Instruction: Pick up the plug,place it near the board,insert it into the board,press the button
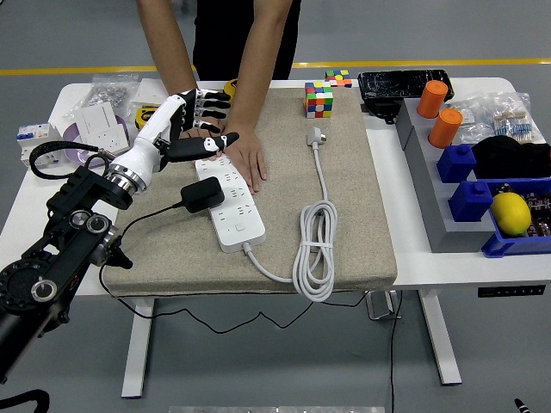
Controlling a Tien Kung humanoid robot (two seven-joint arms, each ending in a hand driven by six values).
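Observation:
The white power strip (231,209) lies on the beige mat (344,198). The black plug (202,194) sits on the strip's left side, and its black cord runs off to the left. My left hand (209,120) is raised beyond the plug, over the strip's far end, with its fingers (207,98) spread and nothing in it. A person's hand (247,157) presses flat on the strip's far end. The person's other hand is mostly hidden behind my hand. The right arm is out of view.
The strip's white cable (316,249) lies coiled on the mat, its white plug (316,136) at the far end. A Rubik's cube (319,100) stands at the mat's back. A wall socket (96,134) and a breaker (34,143) are at left. A grey rack (430,198), orange cylinders (433,98) and a lemon (510,212) are at right.

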